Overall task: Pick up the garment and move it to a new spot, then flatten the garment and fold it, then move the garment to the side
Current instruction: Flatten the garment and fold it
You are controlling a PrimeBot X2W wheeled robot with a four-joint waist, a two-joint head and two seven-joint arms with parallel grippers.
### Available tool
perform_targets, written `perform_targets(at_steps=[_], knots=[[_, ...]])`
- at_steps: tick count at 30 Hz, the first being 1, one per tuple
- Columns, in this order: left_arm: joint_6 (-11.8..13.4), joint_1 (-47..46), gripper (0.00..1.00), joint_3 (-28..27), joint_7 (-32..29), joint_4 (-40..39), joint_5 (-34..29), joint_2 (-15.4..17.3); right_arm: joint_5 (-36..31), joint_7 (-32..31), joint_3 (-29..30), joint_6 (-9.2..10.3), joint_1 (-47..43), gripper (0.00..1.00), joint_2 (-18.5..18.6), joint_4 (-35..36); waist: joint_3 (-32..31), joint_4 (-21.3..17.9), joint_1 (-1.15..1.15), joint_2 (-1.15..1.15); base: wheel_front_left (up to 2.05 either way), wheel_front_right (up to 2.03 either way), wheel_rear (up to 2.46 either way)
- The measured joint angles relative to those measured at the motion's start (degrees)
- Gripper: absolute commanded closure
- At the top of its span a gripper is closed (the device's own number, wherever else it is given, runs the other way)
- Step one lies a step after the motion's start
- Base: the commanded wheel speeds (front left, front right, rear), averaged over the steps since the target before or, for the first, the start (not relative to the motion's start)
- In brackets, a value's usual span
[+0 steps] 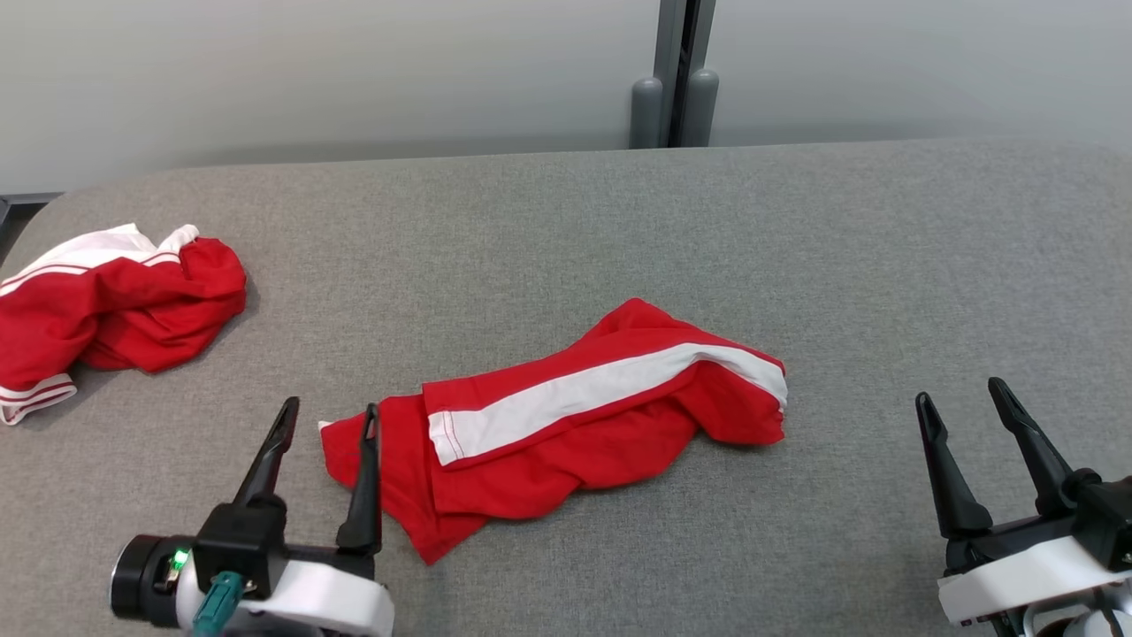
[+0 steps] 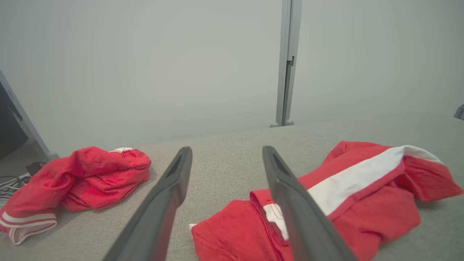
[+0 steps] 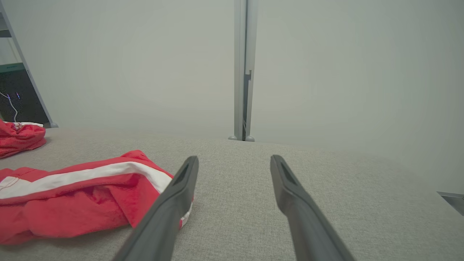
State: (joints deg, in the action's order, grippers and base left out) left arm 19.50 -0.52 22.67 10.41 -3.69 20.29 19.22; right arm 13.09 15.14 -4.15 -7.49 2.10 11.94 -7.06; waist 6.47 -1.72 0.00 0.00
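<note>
left gripper agape beside striped garment

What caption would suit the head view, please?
Open left gripper and right gripper flank a crumpled red garment on grey surface.

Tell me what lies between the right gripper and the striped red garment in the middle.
Only bare grey surface: in the head view, the stretch from the right gripper to the garment holds no object.

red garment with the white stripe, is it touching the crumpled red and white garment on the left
Apart. The head view shows a broad stretch of bare grey fabric surface between the white-striped red garment and the crumpled red and white garment.
</note>
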Motion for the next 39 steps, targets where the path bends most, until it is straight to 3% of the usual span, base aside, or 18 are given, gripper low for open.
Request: perform_targets(at_steps=[8,15,32,33,34,36,39], knots=[[-2.3,-5.5,0.00,5.0,-8.3,-0.9,-1.7,0.0,-0.5,0.0,-0.9,0.00,1.2,0.00,0.5,0.3,2.5,0.4,0.00,0.00,0.00,0.00,0.00],[-5.9,-7.3,0.00,8.8,-16.0,5.3,1.9,-2.4,0.1,0.0,-2.4,0.00,2.4,0.00,0.6,-0.3,4.8,-0.6,0.00,0.00,0.00,0.00,0.00],[-6.9,-9.5,0.00,7.8,-14.5,10.5,4.9,-3.6,0.6,0.0,-2.2,0.00,3.7,0.00,0.3,-0.8,7.0,-2.4,0.00,0.00,0.00,0.00,0.00],[-7.0,-9.6,0.04,7.8,-14.5,10.5,4.9,-3.6,0.6,0.0,-2.2,0.00,3.8,0.00,0.2,-0.7,7.1,-2.4,0.00,0.00,0.00,0.00,0.00],[-7.3,-9.7,0.47,7.9,-14.5,10.3,4.9,-3.5,0.6,0.0,-2.1,0.00,3.8,0.00,0.2,-0.7,7.1,-2.4,0.00,0.00,0.00,0.00,0.00],[-7.3,-10.0,1.00,8.0,-14.4,9.8,4.8,-3.4,0.6,0.0,-2.1,0.00,3.9,0.00,0.1,-0.7,7.3,-2.4,0.00,0.00,0.00,0.00,0.00],[-7.0,-10.6,1.00,7.9,-13.9,8.7,4.2,-3.1,1.0,0.0,-2.1,0.00,4.4,0.00,0.3,-1.0,7.8,-2.2,0.00,0.00,0.00,0.00,0.00]])
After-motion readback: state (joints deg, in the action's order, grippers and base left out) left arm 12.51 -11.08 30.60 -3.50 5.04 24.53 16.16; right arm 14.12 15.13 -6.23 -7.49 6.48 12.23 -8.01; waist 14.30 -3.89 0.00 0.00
